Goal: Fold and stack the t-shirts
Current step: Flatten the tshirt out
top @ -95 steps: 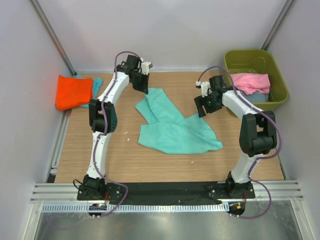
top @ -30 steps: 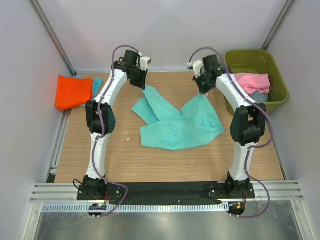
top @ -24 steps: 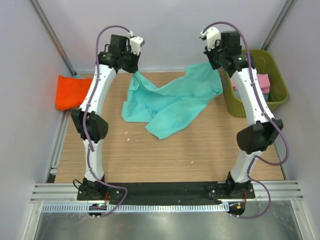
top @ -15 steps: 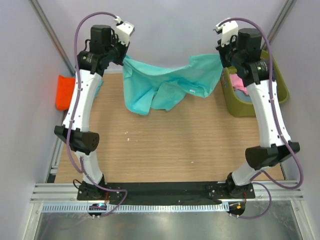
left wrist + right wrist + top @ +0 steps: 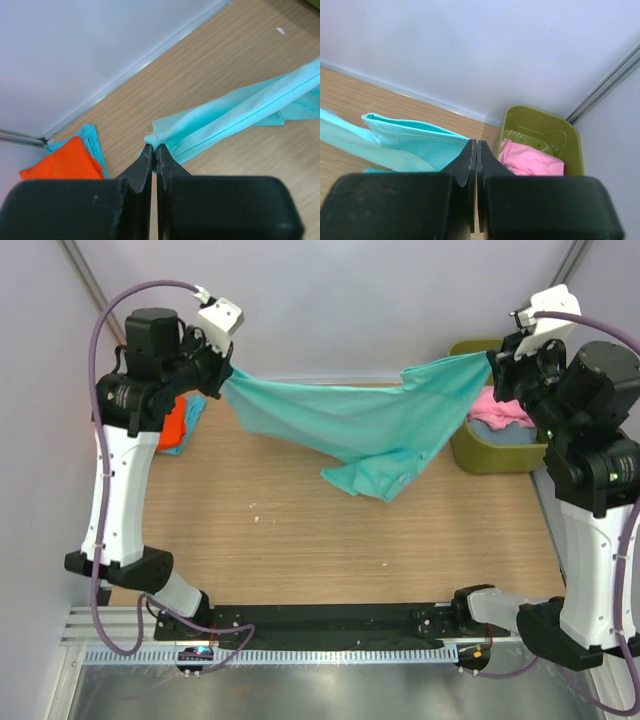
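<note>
The teal t-shirt hangs in the air above the desk, stretched between the two arms. The left arm has its jaws closed tight on one edge of the cloth. The right arm has its jaws closed tight on the opposite edge, near the green bin. The middle of the shirt sags in folds; whether it touches the desk cannot be told. A pink t-shirt lies in the bin, and an orange t-shirt lies at the left of the desk.
</note>
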### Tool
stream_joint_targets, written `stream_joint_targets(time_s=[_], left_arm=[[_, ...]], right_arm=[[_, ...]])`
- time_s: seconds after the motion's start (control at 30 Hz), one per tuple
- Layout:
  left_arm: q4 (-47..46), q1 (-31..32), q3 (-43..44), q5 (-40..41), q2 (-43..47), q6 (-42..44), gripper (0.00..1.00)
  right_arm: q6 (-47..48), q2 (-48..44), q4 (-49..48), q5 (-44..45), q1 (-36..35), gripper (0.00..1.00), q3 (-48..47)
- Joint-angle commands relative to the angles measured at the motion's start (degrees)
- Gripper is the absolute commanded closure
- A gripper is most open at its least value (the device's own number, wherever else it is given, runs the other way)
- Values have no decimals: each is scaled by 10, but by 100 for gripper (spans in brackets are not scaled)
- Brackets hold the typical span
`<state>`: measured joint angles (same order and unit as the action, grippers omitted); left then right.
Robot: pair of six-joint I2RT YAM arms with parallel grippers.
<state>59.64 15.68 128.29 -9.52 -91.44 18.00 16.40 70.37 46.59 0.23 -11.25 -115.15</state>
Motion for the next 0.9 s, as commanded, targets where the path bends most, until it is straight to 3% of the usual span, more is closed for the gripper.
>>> stream_joint_targets(time_s=[0.0,0.13,0.33,0.57,0.73,0.87], left_arm=[[87,-2,-17,-74,33,-1,100],[121,-2,-89,-103,47,-21,100],[80,-3,-203,-124,-4,-51,99],[61,-14,-162,-147,-177,-108,75],[56,-32,-120,-120,-256,-109,69],[75,-62,-119,-159,-311,-121,67]], right_arm=[[-26,-21,25,-21,0,98,10],[-34,-45,24,-35,0,99,90],[-25,-34,3,-66,0,99,197],[13,23,-50,-45,1,99,300],[0,40,-47,-56,0,99,330],[-14,41,-46,-73,1,99,378]])
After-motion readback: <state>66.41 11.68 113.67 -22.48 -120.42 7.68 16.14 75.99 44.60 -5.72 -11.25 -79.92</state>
